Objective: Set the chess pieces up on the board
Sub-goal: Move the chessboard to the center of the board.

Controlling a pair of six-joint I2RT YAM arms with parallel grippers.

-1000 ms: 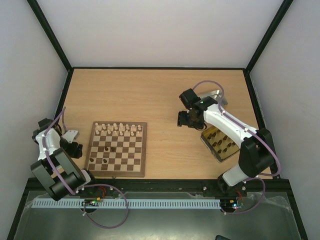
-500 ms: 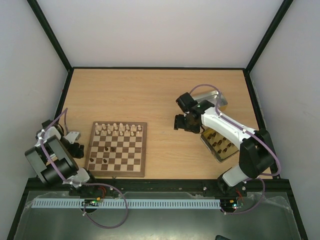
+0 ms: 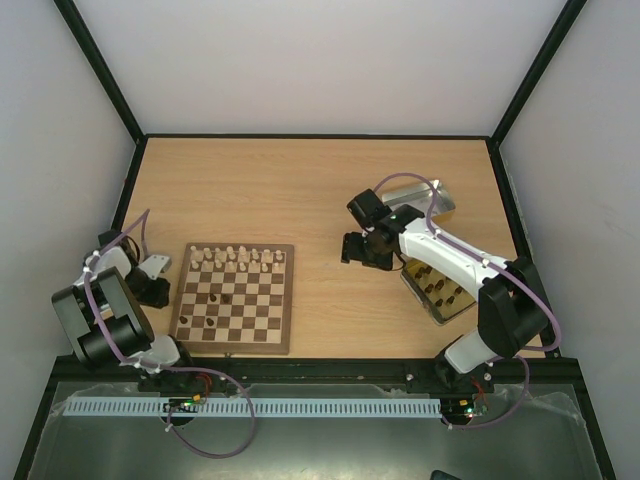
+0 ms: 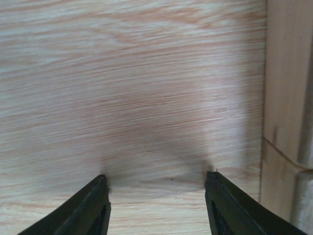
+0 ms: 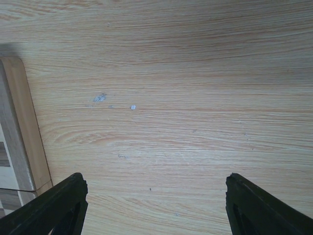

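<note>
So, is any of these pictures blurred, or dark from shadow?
Top view: even light, no glare, but the chess pieces are too small to read. Left wrist view: a soft shadow lies on the table just ahead of the fingers. Right wrist view: sharp wood grain, shadow in the upper left corner.

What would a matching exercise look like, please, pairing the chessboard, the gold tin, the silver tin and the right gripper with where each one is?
Things:
1. chessboard
2. gold tin
3. silver tin
4. right gripper

Places:
A. far right of the table
B. near left, cream pieces along its far rows
C. open, above bare wood between board and tins
D. near right, dark pieces inside

Pairs: 1-B, 2-D, 3-A, 4-C.
</note>
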